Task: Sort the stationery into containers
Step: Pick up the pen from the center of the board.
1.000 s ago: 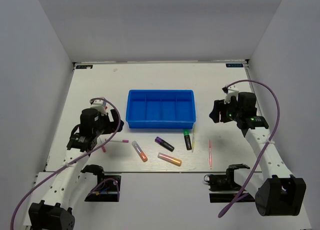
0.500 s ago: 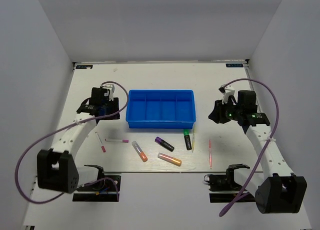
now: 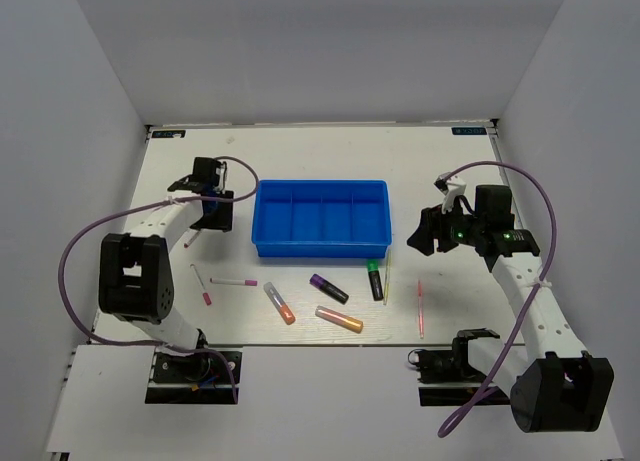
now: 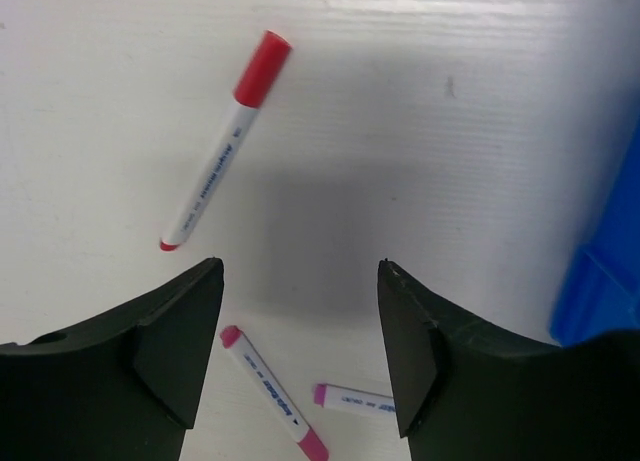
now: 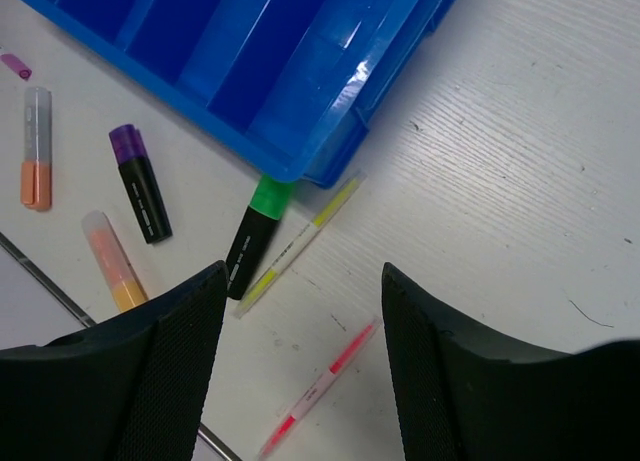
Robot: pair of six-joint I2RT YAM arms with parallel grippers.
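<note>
One blue tray (image 3: 320,249) with four compartments. Beside it, four highlighters (image 3: 328,288), three thin pens (image 3: 233,281), two thin sticks (image 3: 420,306).

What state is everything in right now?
Shallow blue plastic tray: four compartments, all empty.
Left gripper: fingers open, holding nothing.
Right gripper: fingers open, holding nothing.
Red-capped white marker: capped, lying on table.
Pink-tipped white pens: lying on table.
Purple highlighter, green highlighter, orange highlighter, yellow highlighter: lying outside tray.
Thin yellow stick, thin pink stick: lying outside tray.

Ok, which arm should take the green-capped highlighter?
Right. The open right gripper hovers off the right end of the blue tray, close to the green-capped highlighter. The left gripper sits past its left end, near a red-capped pen.
</note>
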